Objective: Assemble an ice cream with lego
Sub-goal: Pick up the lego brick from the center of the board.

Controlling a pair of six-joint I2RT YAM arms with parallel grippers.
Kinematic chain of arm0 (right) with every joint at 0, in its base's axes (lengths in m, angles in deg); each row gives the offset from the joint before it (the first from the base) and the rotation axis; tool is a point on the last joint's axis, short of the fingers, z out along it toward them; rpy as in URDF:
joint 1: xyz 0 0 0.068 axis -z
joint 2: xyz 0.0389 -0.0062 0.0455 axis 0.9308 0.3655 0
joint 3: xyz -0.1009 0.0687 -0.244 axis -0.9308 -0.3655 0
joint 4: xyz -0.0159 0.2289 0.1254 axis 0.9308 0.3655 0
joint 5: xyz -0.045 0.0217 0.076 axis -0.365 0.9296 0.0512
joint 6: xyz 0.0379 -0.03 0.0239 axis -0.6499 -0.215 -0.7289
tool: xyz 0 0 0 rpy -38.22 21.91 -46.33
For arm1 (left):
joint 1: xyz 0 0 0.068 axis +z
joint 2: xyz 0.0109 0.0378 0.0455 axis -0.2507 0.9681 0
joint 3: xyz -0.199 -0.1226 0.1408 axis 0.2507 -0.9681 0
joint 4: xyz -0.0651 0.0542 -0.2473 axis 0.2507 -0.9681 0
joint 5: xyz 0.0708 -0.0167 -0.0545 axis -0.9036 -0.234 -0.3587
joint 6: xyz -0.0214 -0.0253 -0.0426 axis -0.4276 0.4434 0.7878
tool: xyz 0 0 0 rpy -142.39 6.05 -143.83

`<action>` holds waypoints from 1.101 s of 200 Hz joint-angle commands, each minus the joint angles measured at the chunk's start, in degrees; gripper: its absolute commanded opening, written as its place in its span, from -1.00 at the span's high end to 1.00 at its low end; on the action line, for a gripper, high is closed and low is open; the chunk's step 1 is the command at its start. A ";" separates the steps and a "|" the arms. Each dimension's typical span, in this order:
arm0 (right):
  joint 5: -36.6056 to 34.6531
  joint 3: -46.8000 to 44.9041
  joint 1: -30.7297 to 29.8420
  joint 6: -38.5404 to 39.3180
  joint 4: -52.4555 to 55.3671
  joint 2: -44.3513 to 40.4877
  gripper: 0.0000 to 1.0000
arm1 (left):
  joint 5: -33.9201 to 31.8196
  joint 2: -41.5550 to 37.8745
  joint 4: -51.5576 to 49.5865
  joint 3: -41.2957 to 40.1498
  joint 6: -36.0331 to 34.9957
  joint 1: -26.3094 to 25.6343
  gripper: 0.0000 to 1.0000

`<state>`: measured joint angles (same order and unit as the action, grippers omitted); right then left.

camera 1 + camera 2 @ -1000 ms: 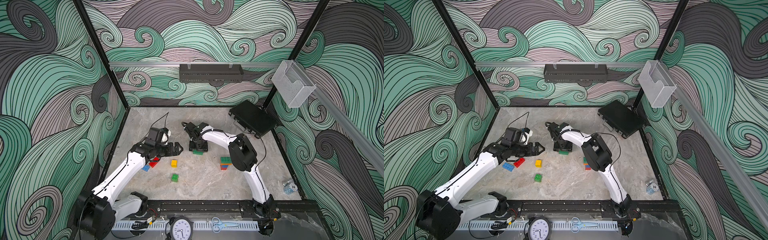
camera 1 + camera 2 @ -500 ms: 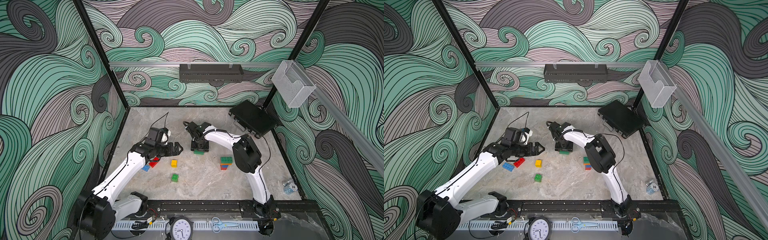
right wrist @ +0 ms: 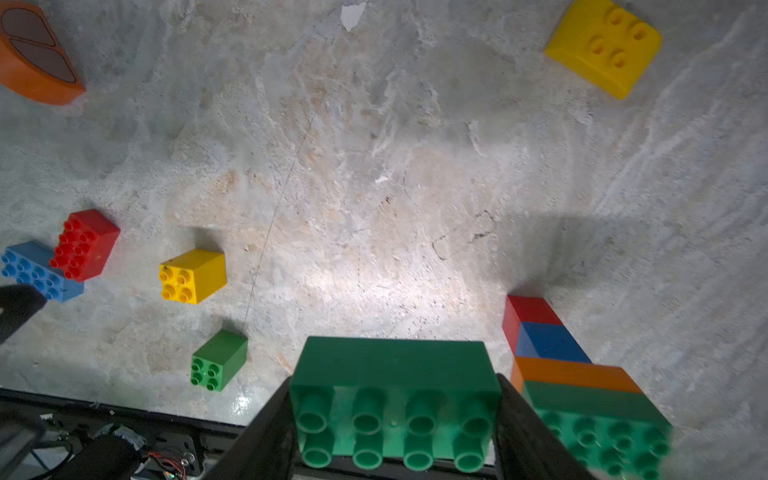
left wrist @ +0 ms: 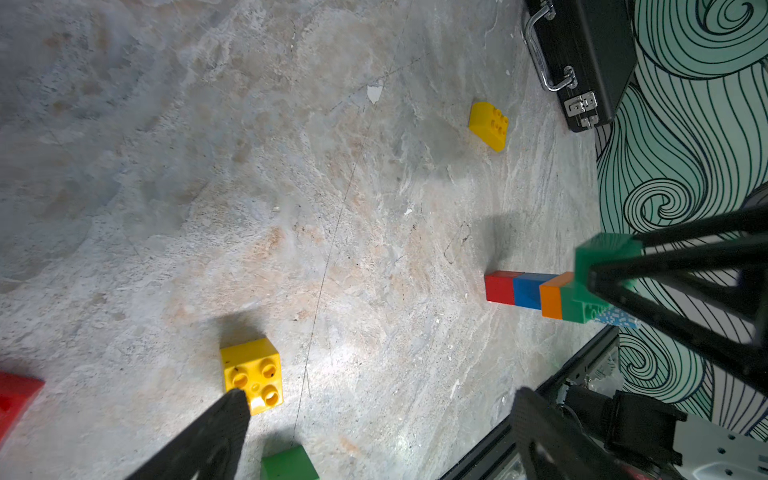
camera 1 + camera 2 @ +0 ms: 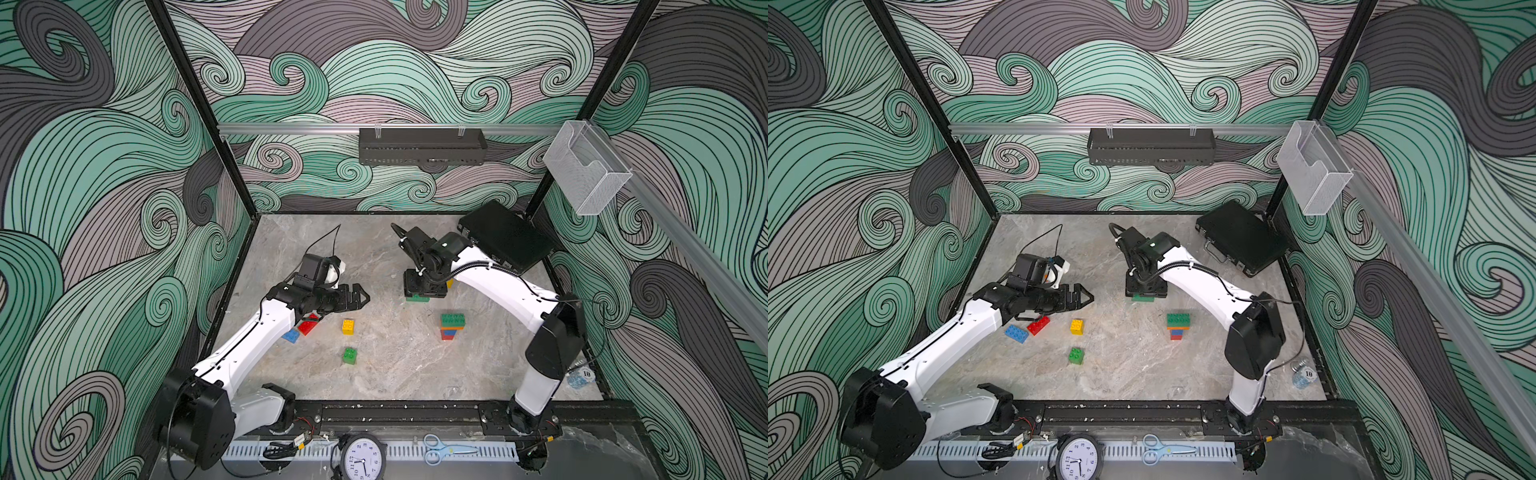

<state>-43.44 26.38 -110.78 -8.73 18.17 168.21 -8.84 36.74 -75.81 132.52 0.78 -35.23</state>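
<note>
Between my claws I see bare table (image 5: 386, 266); right claw (image 5: 424, 289) clamps 1 green oblong brick (image 3: 395, 365) by its ends, left claw (image 5: 360, 297) gapes empty.

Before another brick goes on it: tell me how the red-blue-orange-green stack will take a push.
Pushed sideways, the stack will likely tip: narrow red and blue bricks carry wider orange and green ones. Pressed straight down, its hard bricks should hold. Free on the smooth tabletop, it may slide.
</note>
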 commanded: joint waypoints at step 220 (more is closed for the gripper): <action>2.69 -15.18 9.10 8.95 7.70 -11.72 -0.21 | 6.65 12.15 9.28 6.85 -0.30 -3.64 -0.97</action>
<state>-41.32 12.11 -101.91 -0.12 26.65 155.97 -2.81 48.63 -66.56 137.48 0.89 -38.66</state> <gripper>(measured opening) 0.645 0.985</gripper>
